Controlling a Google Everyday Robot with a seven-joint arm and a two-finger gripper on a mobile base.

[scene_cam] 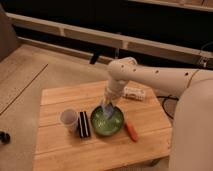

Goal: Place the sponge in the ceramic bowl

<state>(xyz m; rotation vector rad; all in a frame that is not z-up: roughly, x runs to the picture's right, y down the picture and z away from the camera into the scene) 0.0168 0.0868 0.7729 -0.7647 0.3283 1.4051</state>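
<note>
Nearest the camera, the wooden desk (75, 152) carried an orange stick-like item (131, 131) toward the right of the view. A black block with a white stripe (83, 124) and a small white cup (69, 119) stood further left. Just beside the block sat the ceramic bowl (116, 127), green, glossy and upright.

Over the bowl's far half the hand (107, 104) hung tip-down from the white arm (150, 80). The sponge (106, 110) showed as a small light-blue patch right at the hand's tip, within the bowl's outline. The hand had let the sponge go. It was not clear whether the sponge rested on the bowl's floor or was still just above it.

Judged from this, the carrying looked done, since the sponge was at the bowl. At most, lifting the hand clear was left.

Beyond the bowl a white printed packet (134, 93) lay near the desk's far edge.
</note>
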